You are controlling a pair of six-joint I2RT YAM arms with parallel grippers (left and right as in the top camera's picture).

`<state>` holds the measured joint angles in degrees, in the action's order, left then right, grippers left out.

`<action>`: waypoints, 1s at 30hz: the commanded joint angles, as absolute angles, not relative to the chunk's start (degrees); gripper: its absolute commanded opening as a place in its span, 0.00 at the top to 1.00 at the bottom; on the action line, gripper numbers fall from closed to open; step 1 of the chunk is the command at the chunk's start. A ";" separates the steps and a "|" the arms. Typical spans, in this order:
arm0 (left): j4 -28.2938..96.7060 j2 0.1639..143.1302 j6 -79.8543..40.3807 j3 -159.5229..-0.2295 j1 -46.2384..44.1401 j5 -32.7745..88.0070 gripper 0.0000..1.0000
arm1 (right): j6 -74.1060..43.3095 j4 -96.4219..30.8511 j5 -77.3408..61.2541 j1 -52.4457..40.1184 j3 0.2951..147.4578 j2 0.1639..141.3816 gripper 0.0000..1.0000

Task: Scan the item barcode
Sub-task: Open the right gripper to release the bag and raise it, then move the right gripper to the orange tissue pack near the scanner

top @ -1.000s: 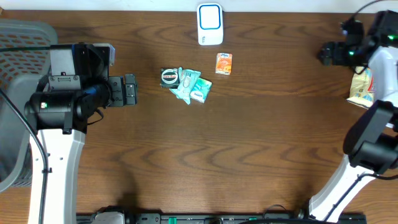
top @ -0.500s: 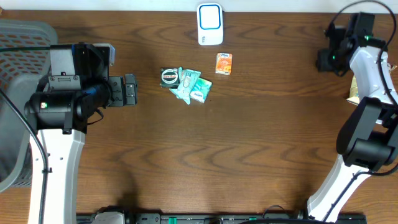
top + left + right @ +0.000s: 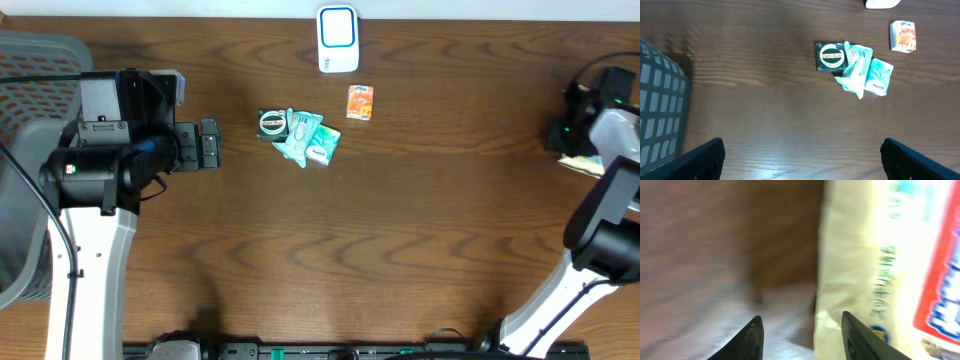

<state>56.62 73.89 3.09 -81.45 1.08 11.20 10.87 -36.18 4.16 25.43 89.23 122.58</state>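
The item is a cream-coloured packet [image 3: 880,270] lying at the far right edge of the table [image 3: 400,250]. In the right wrist view, which is blurred, it fills the right half of the picture. Its pale face carries a line of small dark print running along its length, a red band with blue-and-white lettering down its right side, a touch of teal at the top, and a small round blue mark near its lower left corner. No barcode can be made out. From overhead only a sliver of the packet [image 3: 576,163] shows, beside the right arm.

The right gripper [image 3: 802,332] is at the packet. Its jaws stand apart, and the packet's left edge falls between the two dark fingertips [image 3: 752,337]. The left one is clear of the packet.

The left gripper [image 3: 802,155] hangs over the left part of the table with its jaws wide apart, holding nothing.

A white scanner [image 3: 338,38] with a blue face stands at the far edge, centre. Near it lie a small orange packet [image 3: 360,102], a square Zam-Buk box [image 3: 832,57] and teal sachets [image 3: 865,75] touching the box. A grey basket [image 3: 30,60] sits at the far left.
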 commanded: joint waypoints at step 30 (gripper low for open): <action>56.75 74.06 3.84 -81.87 1.39 10.85 0.02 | -5.54 -27.83 -41.52 9.37 89.21 120.66 0.29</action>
